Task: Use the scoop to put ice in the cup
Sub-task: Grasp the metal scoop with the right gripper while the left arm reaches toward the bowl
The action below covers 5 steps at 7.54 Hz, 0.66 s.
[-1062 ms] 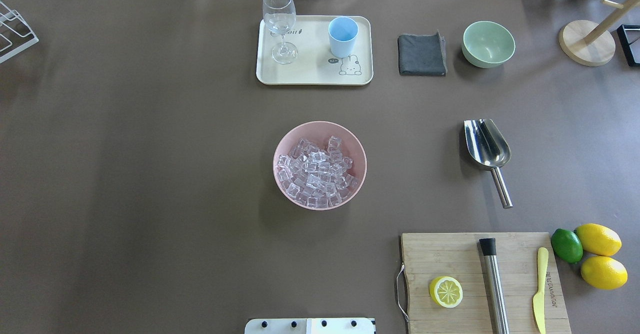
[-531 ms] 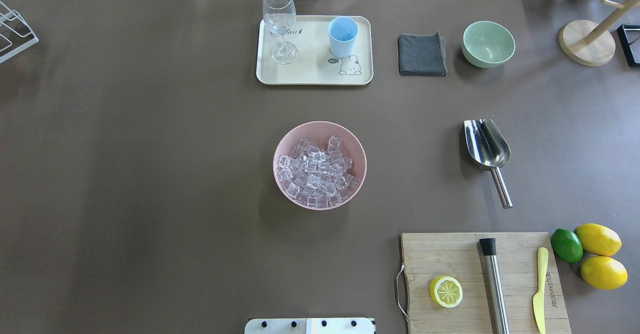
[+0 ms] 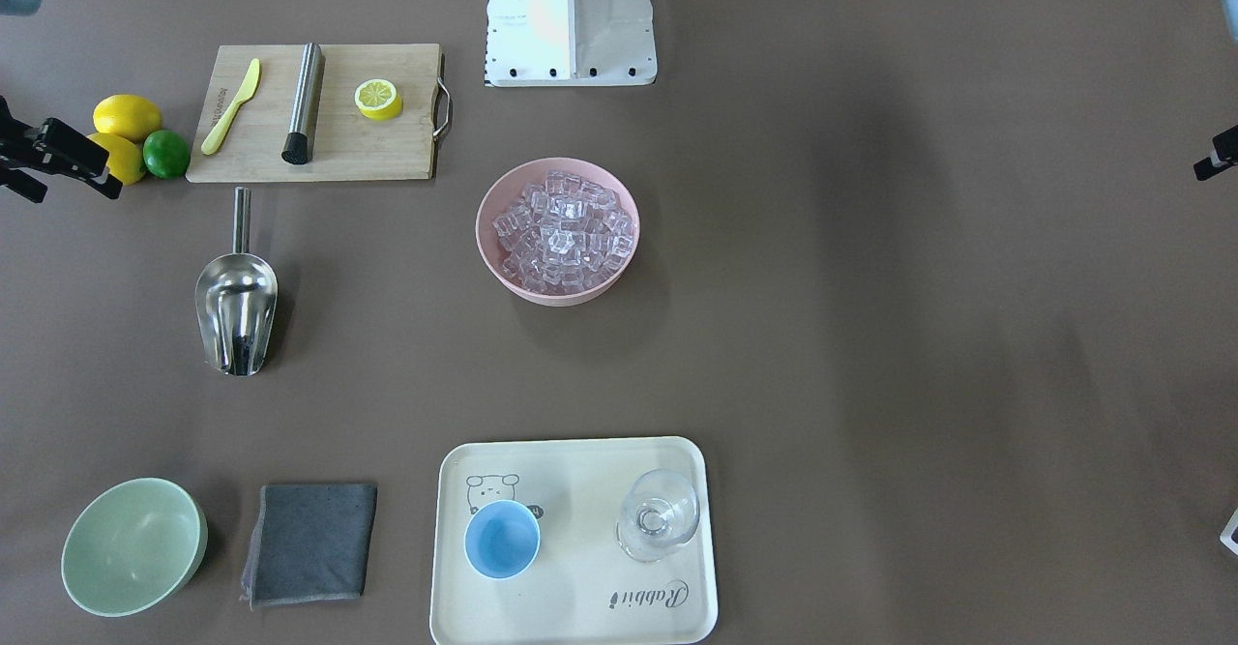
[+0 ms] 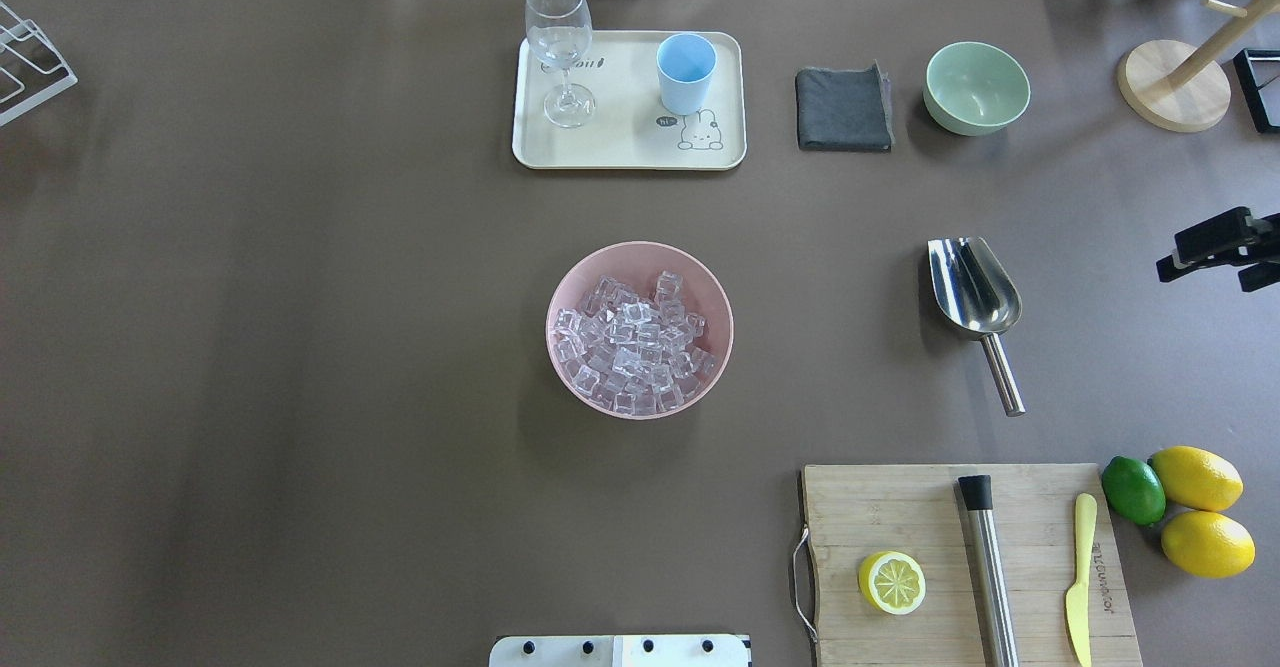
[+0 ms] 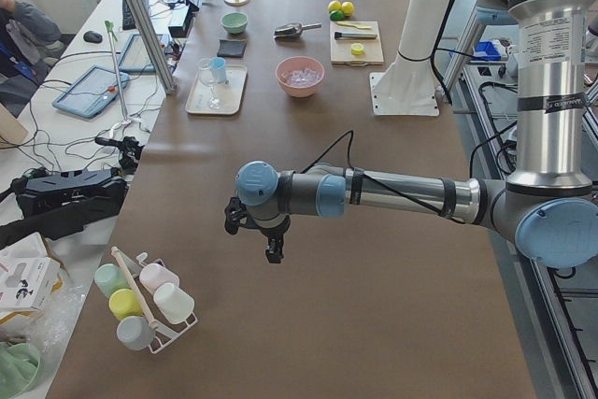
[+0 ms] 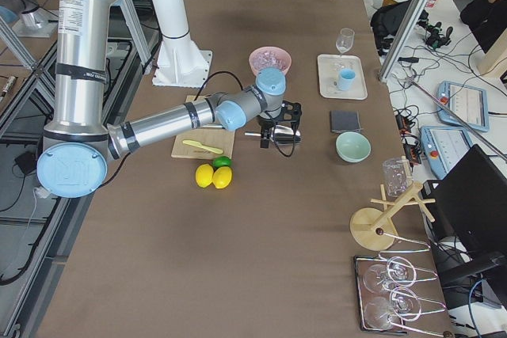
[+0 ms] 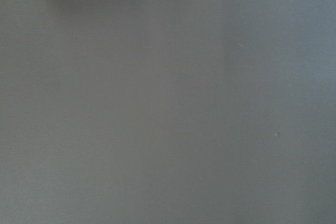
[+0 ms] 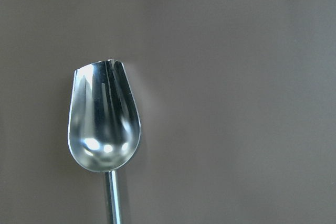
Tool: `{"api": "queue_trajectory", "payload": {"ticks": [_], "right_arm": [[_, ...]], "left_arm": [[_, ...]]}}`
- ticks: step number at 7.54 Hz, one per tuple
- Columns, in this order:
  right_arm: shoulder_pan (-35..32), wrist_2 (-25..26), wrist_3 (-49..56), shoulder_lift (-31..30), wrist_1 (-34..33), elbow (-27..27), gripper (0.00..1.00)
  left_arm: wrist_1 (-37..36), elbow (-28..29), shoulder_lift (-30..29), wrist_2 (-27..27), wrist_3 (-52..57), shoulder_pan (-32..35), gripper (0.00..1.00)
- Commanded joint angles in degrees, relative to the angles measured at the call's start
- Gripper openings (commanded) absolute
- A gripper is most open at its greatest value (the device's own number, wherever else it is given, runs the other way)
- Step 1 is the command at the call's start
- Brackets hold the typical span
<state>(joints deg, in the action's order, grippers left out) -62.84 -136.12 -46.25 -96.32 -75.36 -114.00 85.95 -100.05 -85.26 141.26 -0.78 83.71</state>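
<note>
Roughly above the scoop (image 4: 975,289), right tool (image 4: 1210,252) — released, empty; left tool (image 3: 1214,160) — grip unclear.

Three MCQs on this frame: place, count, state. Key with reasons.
1. Where is the cup? A) on the tray, beside the wine glass B) on the cutting board C) in the pink bowl
2. How many whole lemons lie by the lime? A) one B) two C) four
3. The scoop is: A) full of ice B) lying empty on the table C) standing in the cup
1 A, it stands on the tray; 2 B, two show beside the lime; 3 B, its trough is bare.
</note>
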Motion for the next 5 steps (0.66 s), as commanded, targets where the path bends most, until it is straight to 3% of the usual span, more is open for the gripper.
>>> {"api": "queue_trajectory", "payload": {"ticks": [1, 3, 5], "right_arm": [[11.5, 6.5, -6.0, 0.7, 0.8, -1.8, 1.0], [17.1, 10.2, -12.0, 1.7, 0.7, -2.5, 1.0], [18.1, 11.2, -11.3, 3.1, 0.7, 0.1, 1.0]], "left_arm": [[-0.9, -5.3, -4.7, 0.6, -1.8, -8.9, 0.95], [3.7, -10.1, -7.1, 0.7, -19.3, -15.7, 0.95], [17.2, -10.2, -7.6, 0.4, -38.5, -24.8, 0.95]]}}
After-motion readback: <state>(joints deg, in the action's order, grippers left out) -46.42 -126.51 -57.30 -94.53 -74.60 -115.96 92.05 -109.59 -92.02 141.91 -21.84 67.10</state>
